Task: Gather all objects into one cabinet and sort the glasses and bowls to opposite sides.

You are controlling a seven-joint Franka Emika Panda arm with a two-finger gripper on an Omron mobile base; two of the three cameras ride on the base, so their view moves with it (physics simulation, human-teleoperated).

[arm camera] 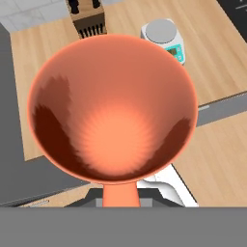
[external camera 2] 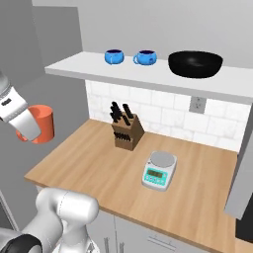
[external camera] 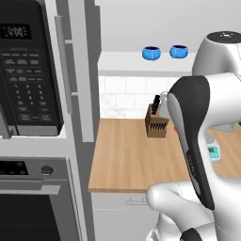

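From the left base view I see the two small round bright-blue mugs (external camera: 151, 53) sitting side by side on the flat white floor of the wide pale cabinet recess (external camera: 122, 63), above the light wooden counter (external camera: 127, 155) with its brown wooden knife block (external camera: 156, 123); my own white arm blocks much of the right side

From the right base view my pincer (external camera 2: 30, 124) is out at the left edge, off the counter's left end and below the cabinet floor, clamped together on the short salmon-orange cylindrical cup (external camera 2: 41, 123), which stands roughly upright in my grip. The mugs rest left of a big black round bowl (external camera 2: 195, 64) – a small white kitchen scale (external camera 2: 159, 170) sits on the counter below

From the hand view I look straight down into the cup's open mouth, the scale and knife block beyond it

I judge this the carrying step – cup in hand, not yet placed. Next I need to lift it above the cabinet floor and set it well apart from the black bowl, on the opposite side
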